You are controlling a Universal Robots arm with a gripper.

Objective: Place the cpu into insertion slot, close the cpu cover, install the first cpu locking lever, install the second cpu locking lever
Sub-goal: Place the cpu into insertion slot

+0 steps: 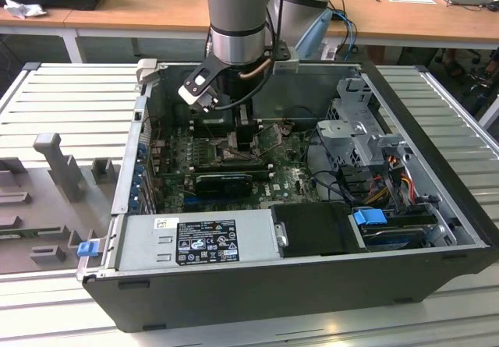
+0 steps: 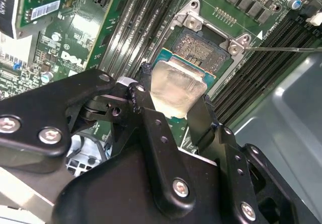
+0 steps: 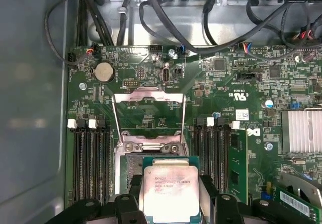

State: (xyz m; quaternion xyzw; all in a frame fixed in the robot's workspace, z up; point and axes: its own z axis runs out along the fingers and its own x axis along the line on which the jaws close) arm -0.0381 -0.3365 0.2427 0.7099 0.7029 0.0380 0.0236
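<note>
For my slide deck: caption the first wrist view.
The gripper holds the cpu over the insertion slot, with the cpu cover standing open.

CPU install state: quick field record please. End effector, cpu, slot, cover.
end effector: shut on the cpu, fingers on two opposite edges
cpu position: over the insertion slot, not seated
insertion slot: contacts bare beyond the cpu's edge in the second wrist view
cpu cover: open, swung up and away from the slot
</note>
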